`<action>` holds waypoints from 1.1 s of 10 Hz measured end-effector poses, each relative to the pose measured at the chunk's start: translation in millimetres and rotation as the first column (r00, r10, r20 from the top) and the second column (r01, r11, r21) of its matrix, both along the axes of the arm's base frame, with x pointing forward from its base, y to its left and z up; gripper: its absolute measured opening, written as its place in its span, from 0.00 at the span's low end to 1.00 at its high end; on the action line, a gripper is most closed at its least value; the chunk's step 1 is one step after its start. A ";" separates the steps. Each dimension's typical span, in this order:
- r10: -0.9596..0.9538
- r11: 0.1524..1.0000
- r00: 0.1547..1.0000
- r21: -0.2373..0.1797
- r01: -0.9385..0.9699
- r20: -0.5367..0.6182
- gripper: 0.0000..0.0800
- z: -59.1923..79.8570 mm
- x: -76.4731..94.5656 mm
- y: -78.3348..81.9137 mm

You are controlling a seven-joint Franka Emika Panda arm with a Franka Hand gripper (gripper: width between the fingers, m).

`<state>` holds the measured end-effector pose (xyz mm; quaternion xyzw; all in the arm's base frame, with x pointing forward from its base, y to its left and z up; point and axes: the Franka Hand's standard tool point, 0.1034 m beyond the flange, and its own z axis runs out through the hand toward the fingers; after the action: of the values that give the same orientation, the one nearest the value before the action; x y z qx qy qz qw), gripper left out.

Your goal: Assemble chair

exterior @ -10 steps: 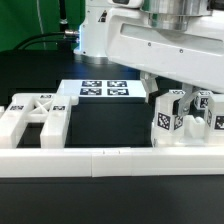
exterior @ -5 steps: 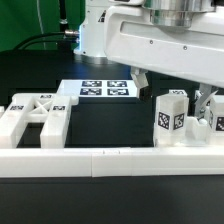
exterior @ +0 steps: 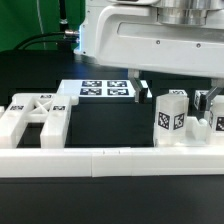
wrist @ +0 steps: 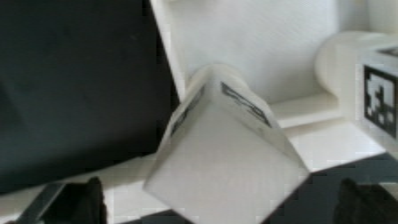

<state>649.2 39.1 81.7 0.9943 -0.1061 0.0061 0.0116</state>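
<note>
Rail (exterior: 100, 160), long and white, is lying nearest on the black worktop (exterior: 110, 125). Behind it, chunky white tagged chair parts (exterior: 172, 122) are standing at the exterior view's right. The fingers (wrist: 68, 205) are hanging wide open, holding nothing. The flat white marker board (exterior: 105, 90) is lying farther back.

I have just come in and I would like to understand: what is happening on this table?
A robot arm is building a chair from loose white parts. Its gripper is open and holds nothing; in the wrist view it hangs over a white piece that lies between its fingers. In the exterior view, a frame part with crossed bars lies at the left and tagged blocks stand at the right, behind a long rail. No chair shape is visible yet.
</note>
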 end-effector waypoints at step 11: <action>0.606 0.795 0.795 -0.004 -0.606 -0.030 0.49 -3.9 -3.9 1.8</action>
<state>645.3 40.9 77.8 0.9758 0.2178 -0.0035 0.0172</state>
